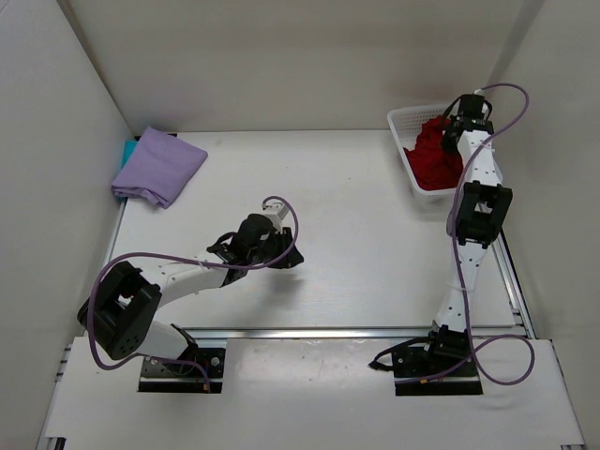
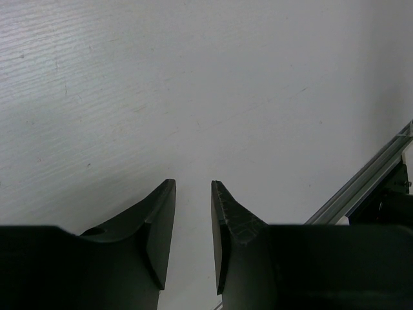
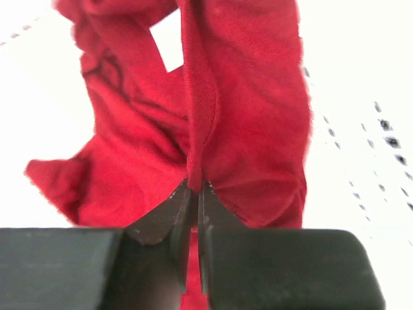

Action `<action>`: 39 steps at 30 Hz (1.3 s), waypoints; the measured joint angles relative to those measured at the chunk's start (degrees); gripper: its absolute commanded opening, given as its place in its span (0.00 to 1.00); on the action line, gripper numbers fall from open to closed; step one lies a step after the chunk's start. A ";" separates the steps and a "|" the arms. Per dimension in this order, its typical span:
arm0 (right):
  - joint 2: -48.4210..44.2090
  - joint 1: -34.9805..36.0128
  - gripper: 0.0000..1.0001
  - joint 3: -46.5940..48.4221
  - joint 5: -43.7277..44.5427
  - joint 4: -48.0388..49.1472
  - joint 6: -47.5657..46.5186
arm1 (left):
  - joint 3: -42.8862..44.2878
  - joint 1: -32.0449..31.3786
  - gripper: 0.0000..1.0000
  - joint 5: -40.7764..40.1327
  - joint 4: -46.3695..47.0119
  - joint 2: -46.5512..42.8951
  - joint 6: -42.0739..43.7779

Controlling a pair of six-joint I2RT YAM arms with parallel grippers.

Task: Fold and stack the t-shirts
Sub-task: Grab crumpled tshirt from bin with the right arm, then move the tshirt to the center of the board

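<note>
Top external view: a folded light lavender cloth t-shirt [image 1: 159,166] lies at the table's far left corner, on a teal cloth t-shirt [image 1: 127,150] that shows only an edge. The left gripper [image 1: 281,251] hovers over the white table [image 1: 356,216] near its middle, well apart from both. At far right, the right gripper [image 1: 448,136] reaches into a white plastic mesh basket [image 1: 403,118] holding a crumpled deep red cloth t-shirt [image 1: 429,159].

Left wrist view: its fingers [image 2: 158,226] stand slightly apart, nothing between them.

Right wrist view: its fingers [image 3: 161,219] pinch a ridge of the red shirt, which is bunched just beyond the fingertips.
</note>
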 measured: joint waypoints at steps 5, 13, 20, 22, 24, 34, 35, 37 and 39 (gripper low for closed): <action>-7.34 1.46 0.00 0.02 0.59 -3.54 0.48 | 0.00 -0.28 0.39 0.39 -0.26 -0.68 -0.48; -29.57 11.15 0.00 0.00 -1.01 -3.80 -0.20 | 0.00 1.86 0.40 2.01 0.31 -7.17 -2.86; -53.27 36.37 0.00 -13.44 -3.04 10.93 -6.10 | -2.75 13.20 0.39 6.54 2.78 -10.40 -7.56; -56.24 42.62 0.00 -14.03 -4.39 12.79 -7.41 | -4.63 16.35 0.40 7.02 2.62 -12.70 -8.68; -56.46 43.76 0.00 -11.02 -6.99 14.27 -7.23 | -5.88 18.91 0.41 7.26 1.79 -15.56 -9.27; -72.15 24.72 0.00 -44.68 -30.01 39.10 6.78 | -10.75 27.58 0.40 6.43 0.33 -27.71 -11.82; -74.60 19.78 0.00 -53.31 -33.29 44.76 10.36 | -11.41 27.82 0.41 6.38 0.17 -27.74 -12.07; -78.14 11.63 0.00 -69.68 -37.55 52.50 16.24 | -13.14 28.24 0.41 6.12 -0.09 -27.58 -12.48; -78.14 6.64 0.00 -82.64 -39.85 57.61 19.80 | -14.21 28.13 0.42 5.14 -0.17 -27.08 -12.68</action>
